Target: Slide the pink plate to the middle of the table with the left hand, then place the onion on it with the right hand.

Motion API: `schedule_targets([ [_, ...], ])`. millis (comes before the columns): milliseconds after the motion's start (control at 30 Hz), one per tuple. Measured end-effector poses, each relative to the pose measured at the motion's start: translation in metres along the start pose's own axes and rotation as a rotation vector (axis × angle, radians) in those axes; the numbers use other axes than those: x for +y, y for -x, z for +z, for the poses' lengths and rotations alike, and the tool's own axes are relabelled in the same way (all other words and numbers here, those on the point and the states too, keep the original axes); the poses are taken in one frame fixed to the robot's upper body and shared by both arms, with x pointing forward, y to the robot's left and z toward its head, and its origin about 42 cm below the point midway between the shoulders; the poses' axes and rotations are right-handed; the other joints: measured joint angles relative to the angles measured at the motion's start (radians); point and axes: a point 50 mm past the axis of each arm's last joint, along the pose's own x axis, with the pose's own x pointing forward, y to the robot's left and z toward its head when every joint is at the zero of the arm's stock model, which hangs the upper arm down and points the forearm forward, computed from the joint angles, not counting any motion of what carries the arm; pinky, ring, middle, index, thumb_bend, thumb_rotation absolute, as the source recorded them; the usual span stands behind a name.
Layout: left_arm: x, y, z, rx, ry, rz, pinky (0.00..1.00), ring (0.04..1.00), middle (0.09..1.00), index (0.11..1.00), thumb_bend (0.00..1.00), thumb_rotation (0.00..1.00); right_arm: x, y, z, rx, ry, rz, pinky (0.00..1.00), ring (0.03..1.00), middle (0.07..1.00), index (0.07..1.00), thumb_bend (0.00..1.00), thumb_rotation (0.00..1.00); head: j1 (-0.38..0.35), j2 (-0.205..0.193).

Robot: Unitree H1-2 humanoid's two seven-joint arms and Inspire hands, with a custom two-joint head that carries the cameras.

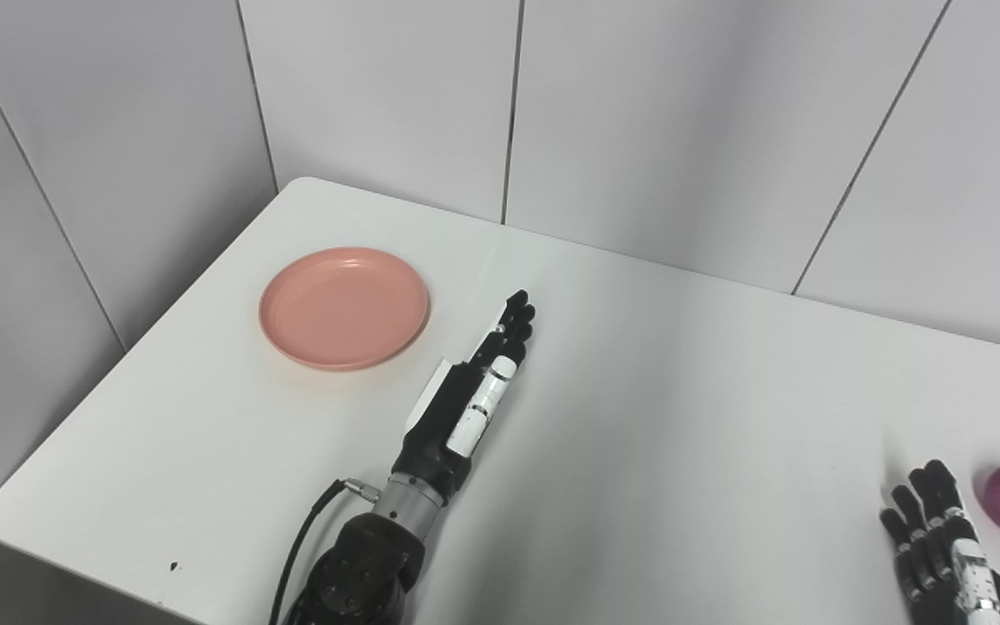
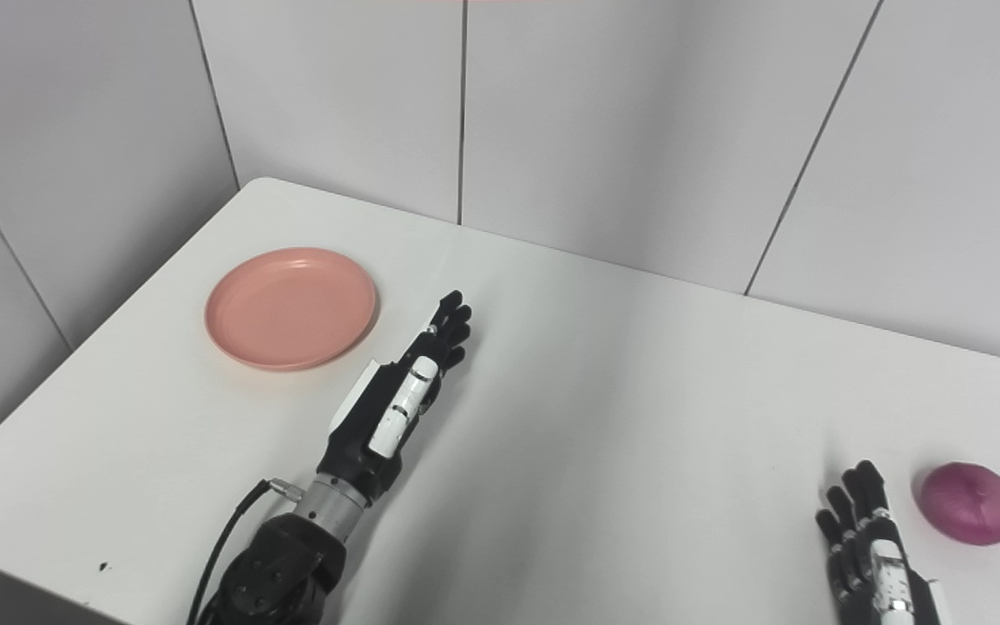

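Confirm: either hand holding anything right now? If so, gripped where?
Nothing held. Left hand is open beside the pink plate, not touching it. Right hand is open next to the onion, apart from it.

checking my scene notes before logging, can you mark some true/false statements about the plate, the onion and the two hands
1. The pink plate is empty. True.
2. The left robot hand is gripping the plate's rim. False: it lies open beside the plate, to its right, not touching it.
3. The onion sits on the plate. False: it rests on the white table at the far right, away from the plate.
4. The right robot hand is open, just left of the onion, holding nothing. True.
5. The plate is near the table's left side. True.
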Motion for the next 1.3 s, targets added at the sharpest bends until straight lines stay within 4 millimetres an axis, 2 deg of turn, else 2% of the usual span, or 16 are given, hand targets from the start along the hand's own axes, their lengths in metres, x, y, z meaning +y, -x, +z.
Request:
schedule_targets([
  [200, 0.009, -0.005, 0.011, -0.043, -0.01, 0.021, 1.0, 0.992, 0.999, 0.966, 0.47, 1.0, 0.0, 0.0, 0.0, 0.0, -0.001, 0.0, 1.0, 1.0, 1.0, 1.0, 0.28, 1.0, 0.0, 0.0],
  [333, 0.016, -0.007, 0.013, -0.067, -0.033, 0.023, 0.98, 0.971, 0.982, 0.963, 0.49, 1.0, 0.0, 0.0, 0.0, 0.0, -0.001, 0.0, 1.0, 1.0, 1.0, 1.0, 0.27, 1.0, -0.002, 0.0],
  [633, 0.038, -0.008, 0.009, -0.086, -0.071, 0.052, 0.98, 0.999, 1.0, 0.977, 0.51, 1.0, 0.0, 0.0, 0.0, -0.001, -0.004, 0.0, 1.0, 1.0, 1.0, 1.0, 0.26, 1.0, -0.003, -0.002],
  [967, 0.05, -0.01, 0.025, -0.123, -0.109, 0.088, 1.0, 1.0, 1.0, 0.985, 0.5, 1.0, 0.0, 0.0, 0.0, -0.001, -0.003, 0.0, 1.0, 1.0, 1.0, 1.0, 0.26, 1.0, -0.003, -0.003],
  [1133, 0.064, -0.014, 0.033, -0.137, -0.138, 0.112, 1.0, 0.991, 1.0, 0.984, 0.48, 1.0, 0.0, 0.0, 0.0, -0.001, -0.003, 0.001, 1.0, 1.0, 1.0, 1.0, 0.25, 1.0, -0.003, -0.006],
  [1300, 0.069, -0.015, 0.036, -0.139, -0.142, 0.132, 0.99, 0.989, 0.996, 0.977, 0.48, 1.0, 0.0, 0.0, 0.0, 0.0, -0.001, 0.001, 1.0, 1.0, 1.0, 1.0, 0.25, 1.0, 0.0, -0.011],
])
